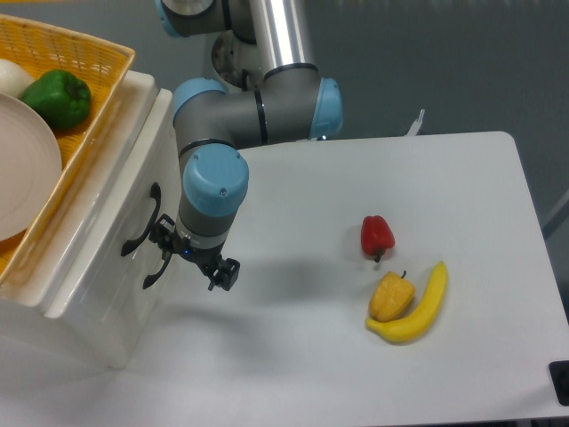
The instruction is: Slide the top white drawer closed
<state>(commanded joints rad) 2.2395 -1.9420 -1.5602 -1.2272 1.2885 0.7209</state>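
Top drawer (107, 200): we find it at the counter's left edge, upper box of the white cabinet, front nearly flush with the cabinet face, curved black handle (140, 233) on it.
Claw (197, 261): just right of the drawer front, low, beside the handles; one fingertip near the lower handle (154, 271). Contact we cannot tell.
Claw state: spread open.
Basket (84, 80): yellow wicker, on top of the cabinet, holding a green pepper (59, 97) and a white plate (27, 165).
Counter (462, 187): red pepper (376, 235), yellow pepper (391, 296) and banana (421, 307) well apart to the right.

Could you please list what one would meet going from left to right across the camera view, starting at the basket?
Yellow wicker basket → top white drawer → hand → red pepper → yellow pepper → banana.
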